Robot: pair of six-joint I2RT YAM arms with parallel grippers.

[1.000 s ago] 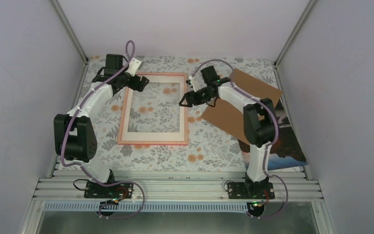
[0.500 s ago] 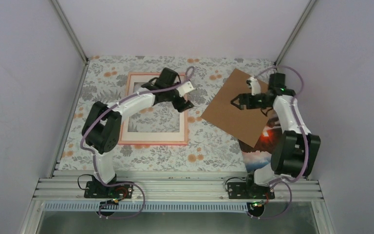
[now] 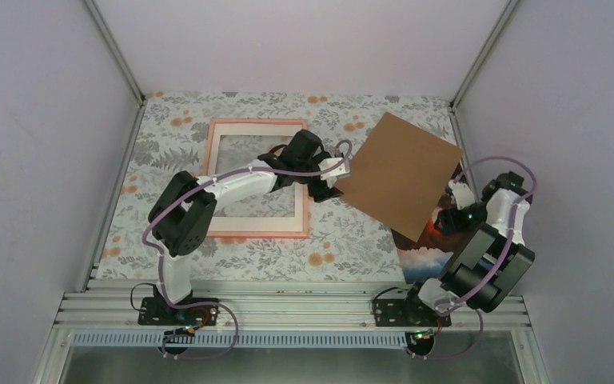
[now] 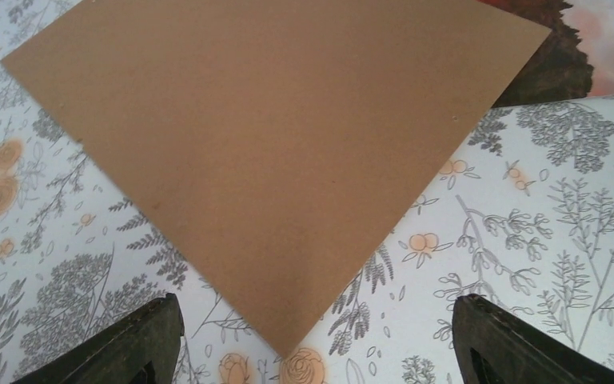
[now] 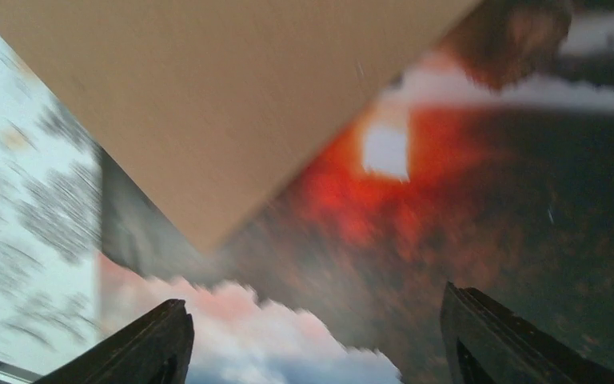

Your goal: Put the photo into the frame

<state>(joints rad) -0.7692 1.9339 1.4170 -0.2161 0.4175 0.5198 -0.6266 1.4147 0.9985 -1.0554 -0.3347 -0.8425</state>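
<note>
Snagging is feared: the photo (image 3: 422,250), at 4 o'clock, is half covered by the backing board (image 3: 398,174). Left gripper (image 3: 328,190) and right gripper (image 3: 441,220) are spread wide, empty. The board could be dragged along, or the photo creased.

Floral table (image 3: 344,240) bears the frame (image 3: 248,234), photo (image 3: 424,250) and brown board (image 3: 400,172).

Table (image 3: 344,248): frame (image 3: 249,234) lying left of centre, border mat (image 3: 248,225) inside it. Backing board (image 3: 397,172) right of frame, near but apart, overlapping photo (image 3: 425,246). Photo at near right, partly under the board.
</note>
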